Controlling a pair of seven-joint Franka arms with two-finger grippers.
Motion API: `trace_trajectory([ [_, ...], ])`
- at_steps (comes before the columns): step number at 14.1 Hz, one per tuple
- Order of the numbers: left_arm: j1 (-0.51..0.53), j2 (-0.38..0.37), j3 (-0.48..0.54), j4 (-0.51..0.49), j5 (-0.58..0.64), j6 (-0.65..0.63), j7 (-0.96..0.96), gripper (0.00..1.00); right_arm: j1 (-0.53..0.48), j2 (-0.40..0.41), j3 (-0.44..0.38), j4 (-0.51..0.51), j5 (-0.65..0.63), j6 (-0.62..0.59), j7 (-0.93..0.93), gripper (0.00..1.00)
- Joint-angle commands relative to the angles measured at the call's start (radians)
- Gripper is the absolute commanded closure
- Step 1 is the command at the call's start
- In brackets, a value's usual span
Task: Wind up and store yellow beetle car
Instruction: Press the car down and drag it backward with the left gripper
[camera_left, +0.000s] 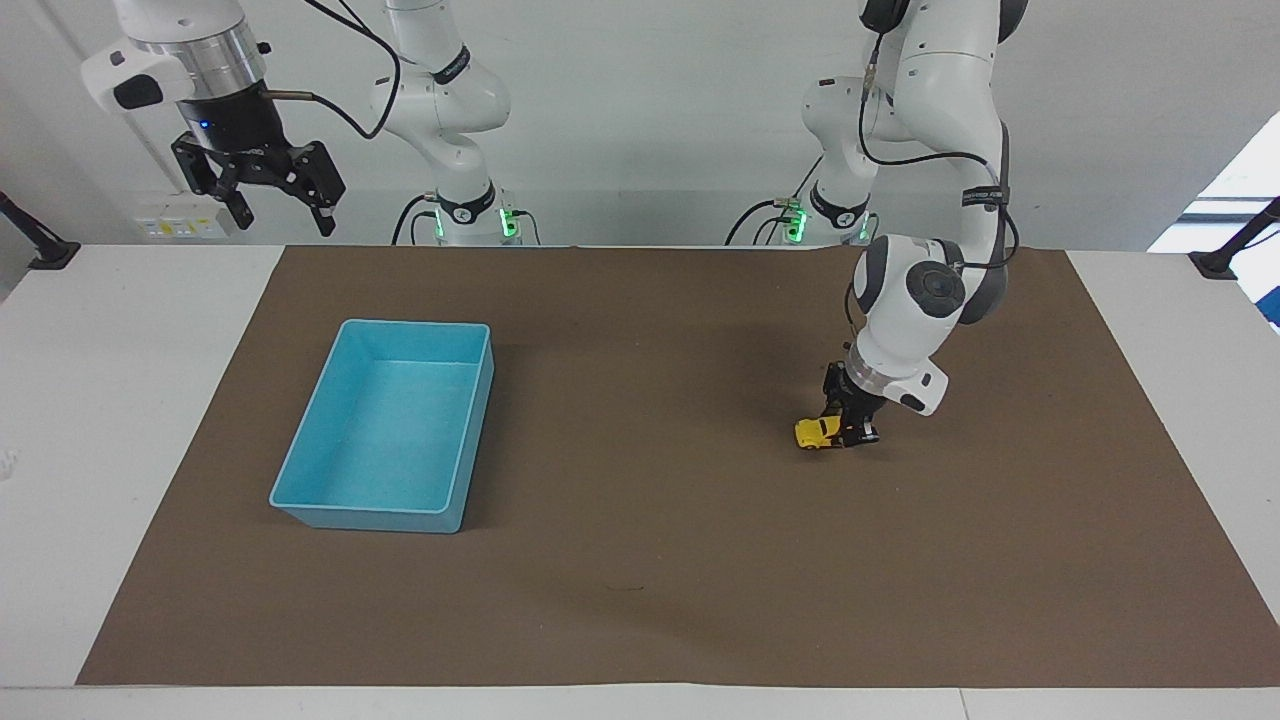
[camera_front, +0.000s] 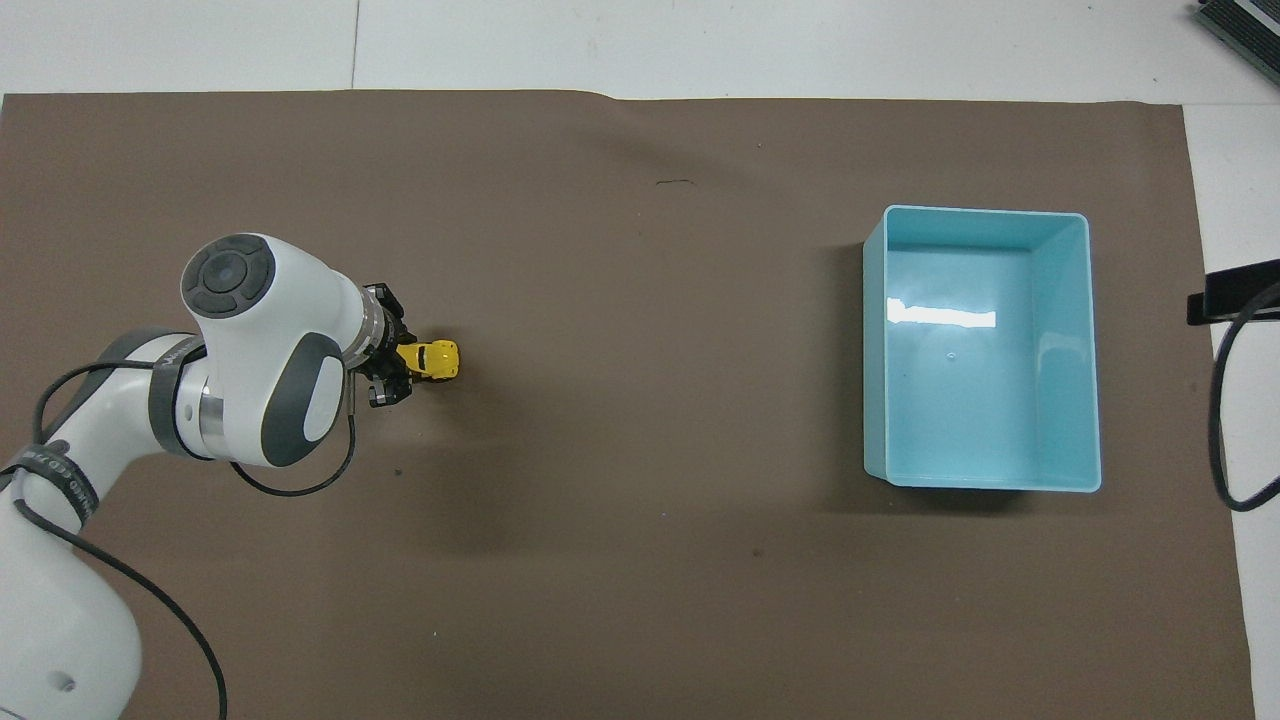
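The yellow beetle car (camera_left: 815, 432) (camera_front: 435, 359) sits wheels down on the brown mat, toward the left arm's end of the table. My left gripper (camera_left: 848, 431) (camera_front: 397, 366) is down at mat level and shut on the car's rear end. The car's nose points toward the blue bin (camera_left: 300, 470) (camera_front: 1092, 350), which stands toward the right arm's end of the mat and holds nothing. My right gripper (camera_left: 278, 208) hangs open high in the air, over the table's end beyond the bin. It waits there and is out of the overhead view.
A brown mat (camera_left: 640, 560) (camera_front: 640, 600) covers most of the white table. A black cable (camera_front: 1225, 420) and a dark bracket (camera_front: 1235, 292) of the right arm hang in the air beside the bin.
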Motion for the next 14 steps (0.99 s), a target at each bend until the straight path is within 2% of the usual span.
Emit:
trace_trajectory([
  [1,0.04,0.019,0.003,-0.017,0.018,0.043,0.031,1.0,-0.004,-0.016,0.005,-0.013,-0.009,-0.002,-0.003,0.0],
  [9,0.054,0.024,0.003,-0.016,0.018,0.043,0.028,1.0,-0.004,-0.018,0.005,-0.013,-0.009,-0.002,-0.002,0.0],
  [10,0.055,0.025,0.003,-0.016,0.018,0.044,0.031,0.92,-0.004,-0.016,0.005,-0.013,-0.009,-0.002,-0.002,0.0],
  [11,0.055,0.025,0.003,-0.016,0.018,0.043,0.034,0.49,-0.004,-0.016,0.004,-0.013,-0.009,-0.002,-0.002,0.0],
  [12,0.054,0.025,0.003,-0.013,0.018,0.044,0.029,0.0,-0.004,-0.016,0.003,-0.013,-0.009,-0.002,-0.002,0.0],
  [14,0.055,0.022,0.003,-0.002,0.018,0.043,0.023,0.0,-0.004,-0.016,0.005,-0.013,-0.009,-0.002,-0.002,0.0],
])
